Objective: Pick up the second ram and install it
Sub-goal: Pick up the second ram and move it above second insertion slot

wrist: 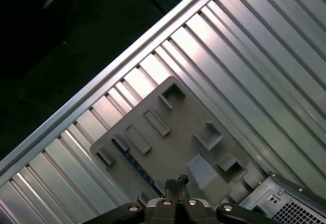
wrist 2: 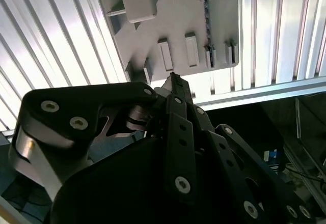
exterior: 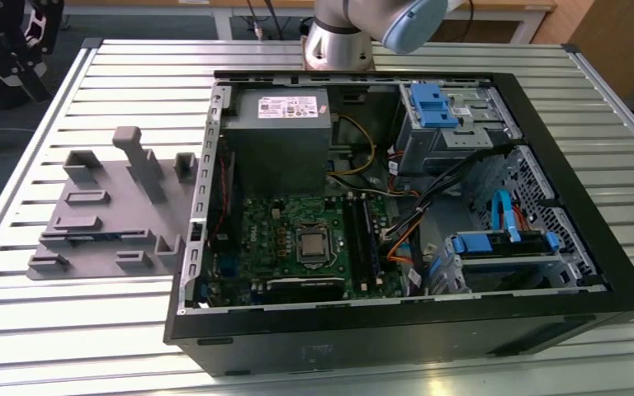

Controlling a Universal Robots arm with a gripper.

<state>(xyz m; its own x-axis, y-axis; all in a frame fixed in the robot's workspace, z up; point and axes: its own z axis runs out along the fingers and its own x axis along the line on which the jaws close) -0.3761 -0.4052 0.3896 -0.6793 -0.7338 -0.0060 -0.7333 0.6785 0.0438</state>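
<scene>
Claw (wrist: 176,180) pinched closed, pointing downward

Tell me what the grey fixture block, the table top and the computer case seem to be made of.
Grey fixture block: likely plastic, matte; uniform grey, no glare, moulded-looking pockets.
Table top: probably aluminium, satin; ribbed silvery slats with bright reflections.
Computer case: seemingly painted sheet metal, black outside, bare grey inner walls with punched vents.
</scene>
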